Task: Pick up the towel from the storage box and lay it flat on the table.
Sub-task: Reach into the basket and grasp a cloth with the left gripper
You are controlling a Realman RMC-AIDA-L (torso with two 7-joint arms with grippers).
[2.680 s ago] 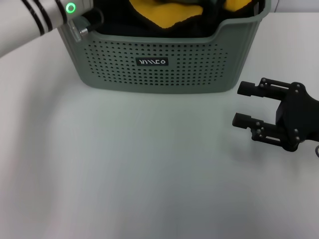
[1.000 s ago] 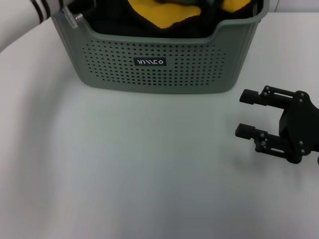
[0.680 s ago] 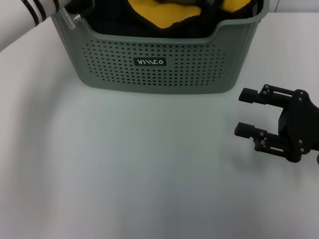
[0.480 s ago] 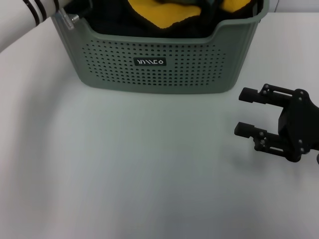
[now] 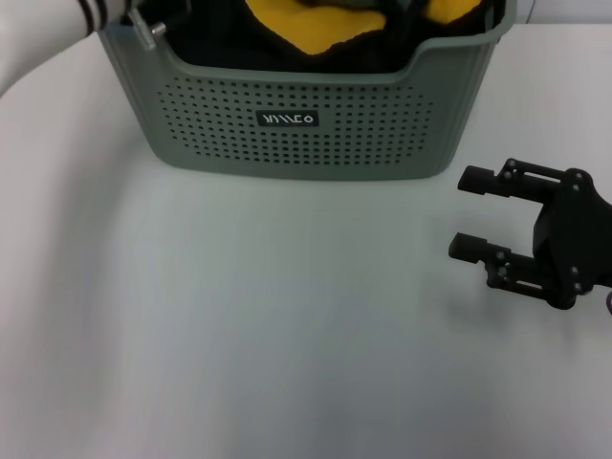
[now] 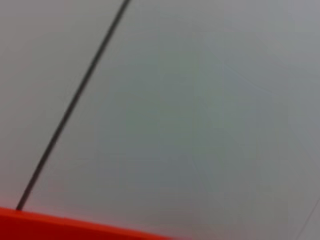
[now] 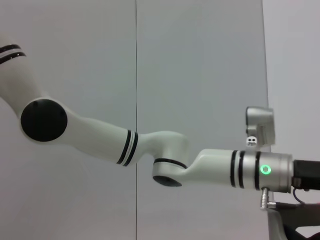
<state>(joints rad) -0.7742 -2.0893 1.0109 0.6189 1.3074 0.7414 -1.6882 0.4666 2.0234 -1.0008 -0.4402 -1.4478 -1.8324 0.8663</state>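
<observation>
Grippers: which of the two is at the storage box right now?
The left gripper, held level above the storage box's rim; the right gripper hovers part open above the table.

A plain white, smooth worktop (image 5: pixel 249 325) fills the head view. On its far side, a little left of centre, stands a sage grey-green perforated plastic storage box (image 5: pixel 306 115) with tapered sides and a small black logo label facing the near edge. The box rests flat on the surface.
</observation>
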